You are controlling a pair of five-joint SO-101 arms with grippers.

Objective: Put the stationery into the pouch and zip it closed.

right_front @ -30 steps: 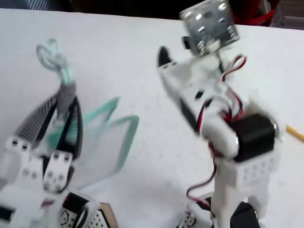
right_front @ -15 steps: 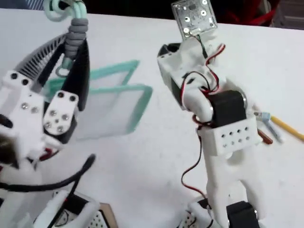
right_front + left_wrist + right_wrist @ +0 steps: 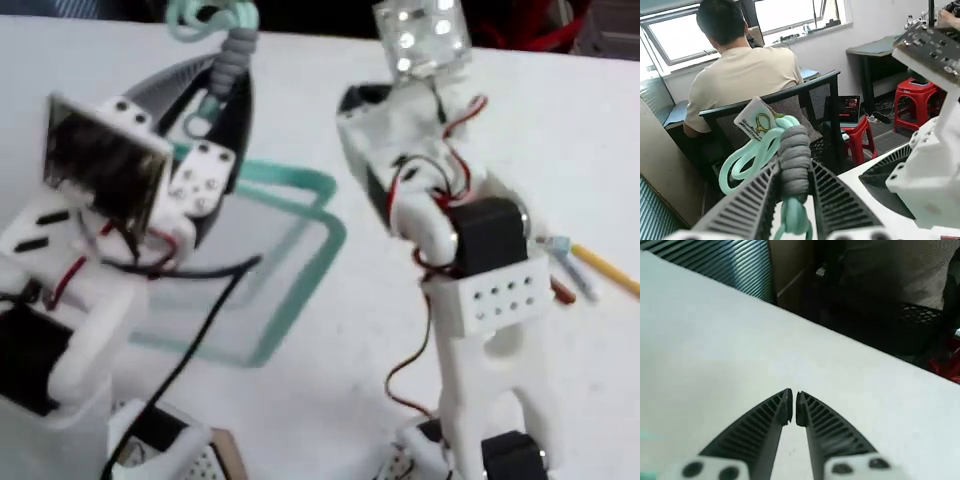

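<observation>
We see the left gripper (image 3: pixel 794 170) clamped on the grey-wrapped cord (image 3: pixel 794 150) of the clear, teal-edged pouch (image 3: pixel 270 260), which spreads beneath that arm over the white table (image 3: pixel 330 380). The right gripper (image 3: pixel 793 399), its fingers all but closed on nothing, hovers over the table. A yellow pencil (image 3: pixel 612 272) and pens (image 3: pixel 568 262) lie beside its arm.

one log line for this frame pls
left gripper: shut on pouch cord | right gripper: shut, empty | stationery: on table, outside pouch
</observation>
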